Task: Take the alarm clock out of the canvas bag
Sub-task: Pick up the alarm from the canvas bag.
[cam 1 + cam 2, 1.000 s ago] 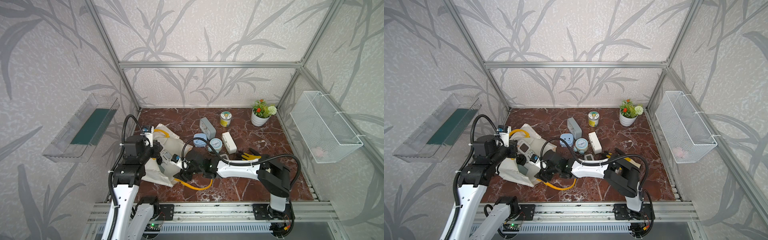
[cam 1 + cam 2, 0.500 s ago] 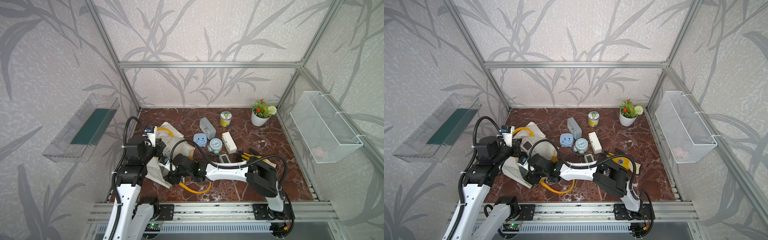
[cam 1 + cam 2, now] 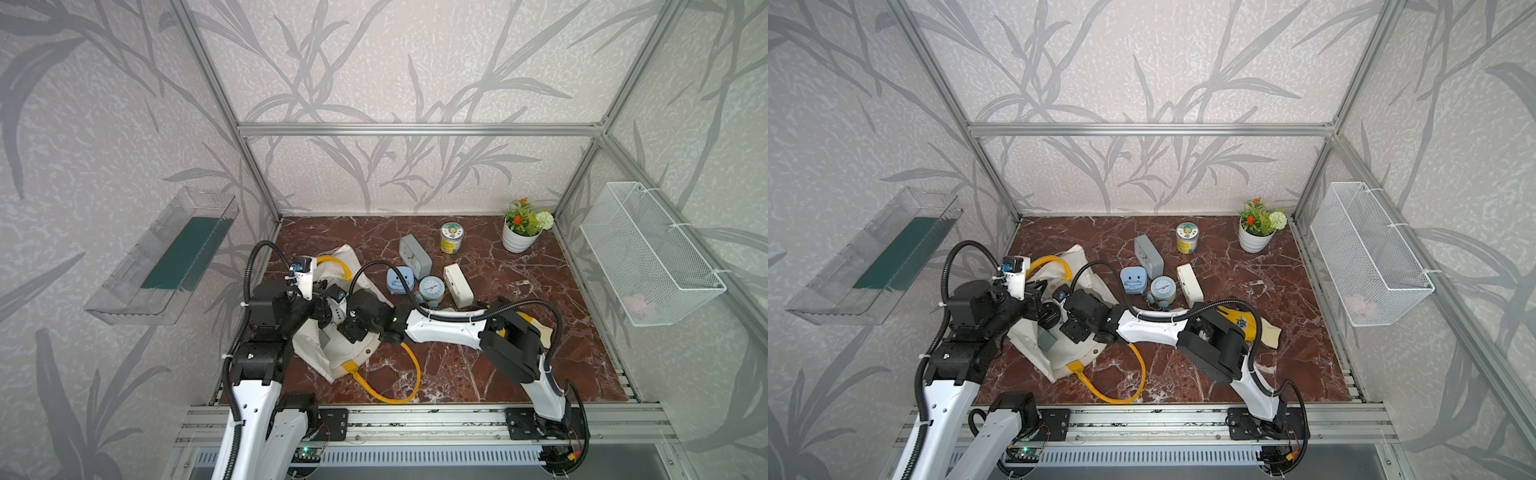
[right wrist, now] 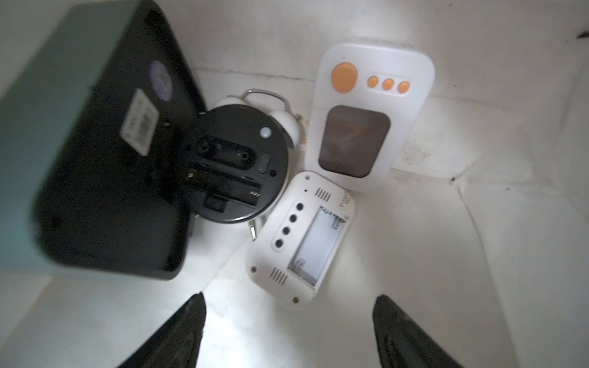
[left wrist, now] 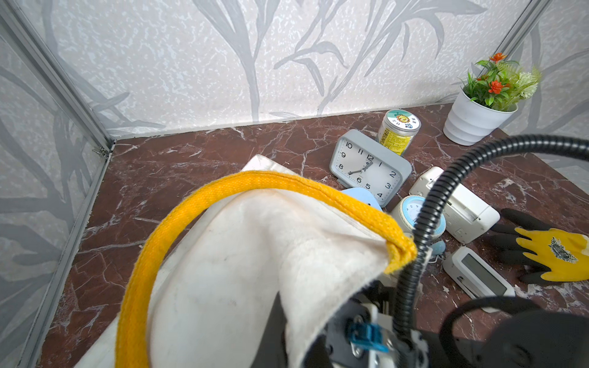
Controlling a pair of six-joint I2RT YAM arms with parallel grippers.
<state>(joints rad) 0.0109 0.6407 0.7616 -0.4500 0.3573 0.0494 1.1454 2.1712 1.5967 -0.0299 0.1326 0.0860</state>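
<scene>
Tabletop (image 3: 457, 374): right wrist alone shows perhaps 4 clocks (image 4: 239, 165) in bag (image 4: 462, 248).

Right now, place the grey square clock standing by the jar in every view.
Top view: grey square clock mid-table, beside the jar.
Top view: the clock, same place.
Left wrist: dial facing us, before the jar.
Right wrist: not in it.
Shared landmark: the yellow-labelled jar.

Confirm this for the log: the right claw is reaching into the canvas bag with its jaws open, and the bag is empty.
Not empty. The right claw does reach into the canvas bag with jaws open, but the right wrist view shows four alarm clocks lying inside it.
</scene>
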